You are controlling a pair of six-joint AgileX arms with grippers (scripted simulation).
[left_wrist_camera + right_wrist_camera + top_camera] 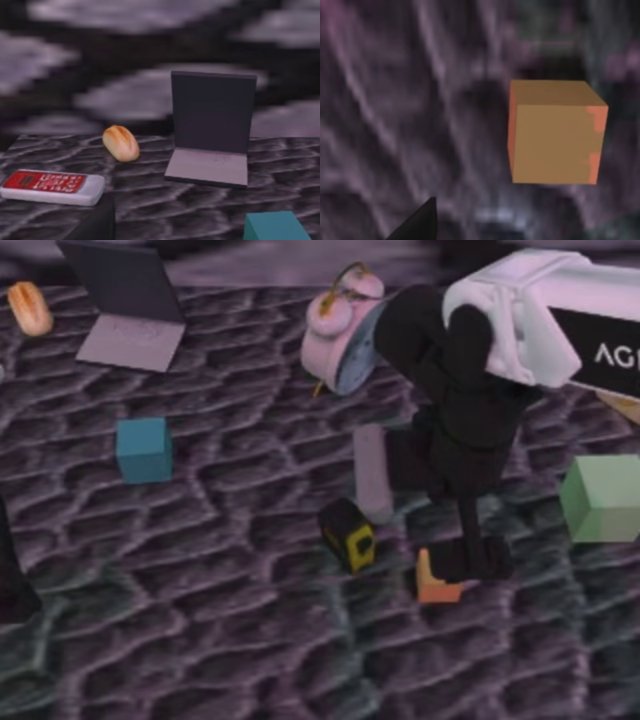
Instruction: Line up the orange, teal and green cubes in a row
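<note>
Three cubes sat well apart on the table, none yet in a row. Largest first: the green cube lay at the right edge, faces roughly square to the table edges; the teal cube sat left of centre, also near square; the orange cube rested low of centre, just beside the black-and-yellow block. No cube had a long axis to align.

Our right gripper hung directly above the orange cube. We could not tell how its fingers stood; the right wrist view showed only one dark tip beside the cube. Our left arm was parked at the left edge.

Judgement: descend centred, fingers straddling opposite flat faces, keeping clear of the block.
</note>
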